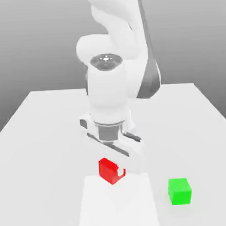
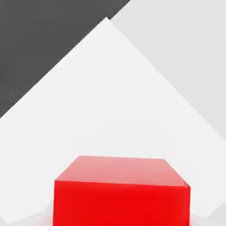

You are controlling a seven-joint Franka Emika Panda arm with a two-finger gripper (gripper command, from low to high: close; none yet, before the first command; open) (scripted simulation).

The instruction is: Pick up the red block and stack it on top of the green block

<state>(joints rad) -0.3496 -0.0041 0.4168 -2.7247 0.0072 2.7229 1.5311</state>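
The red block sits between the fingers of my gripper, which is shut on it; one white fingertip shows against the block's side. The arm comes down onto it from above. In the hand view the red block is very close, with white table beyond it. The green block rests on the table, apart from the red one, toward the exterior view's right and a little nearer the front. I cannot tell whether the red block touches the table.
The white table spreads out on all sides of the two blocks. A paler rectangular patch lies on it just in front of the red block. The arm's bulky white body stands behind and above the gripper.
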